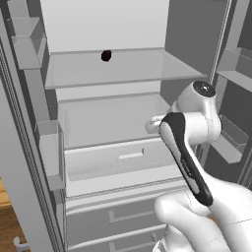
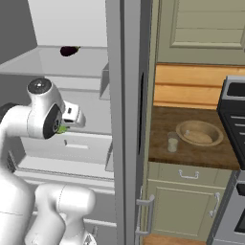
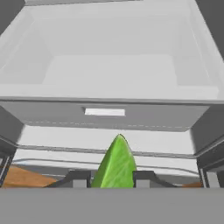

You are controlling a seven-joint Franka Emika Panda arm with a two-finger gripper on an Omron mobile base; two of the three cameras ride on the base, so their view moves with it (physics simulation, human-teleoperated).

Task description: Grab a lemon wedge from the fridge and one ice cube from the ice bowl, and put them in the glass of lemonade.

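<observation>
- Nearest the base cameras, the white arm (image 1: pixel 197 162) is seen rising from the base, bent at the elbow and reaching forward into the open fridge (image 1: pixel 113 123), with the hand held level in front of the middle compartment.
- Both fridge doors are swung wide; in the right base view the edge of the right door (image 2: pixel 125 119) stands upright between the arm and the kitchen counter (image 2: pixel 191 143).
- Inside, a clear shelf (image 1: pixel 118 69) is seen above, a white bin-like compartment (image 3: pixel 109 70) below it, and a grey drawer front (image 3: pixel 105 114) with a small pale handle slot beneath that.
- Open room is left around the hand: the bin's front lip lies ahead of the fingers in the hand view, and the door bins stand well apart on either side.
- On the counter beyond the door, the ice bowl (image 2: pixel 199 132) is set near the stove (image 2: pixel 234 119), with the glass of lemonade (image 2: pixel 172 142) just beside it on its left.
- A small dark round item (image 1: pixel 106 55) lies on the upper shelf, well apart from the hand.
- The gripper (image 3: pixel 113 178) is closed narrowly on the lemon wedge (image 3: pixel 115 164), which stands point-up between the two dark fingertips (image 3: pixel 78 178), touching both.
- In the right base view a speck of the same green is seen at the hand.
</observation>
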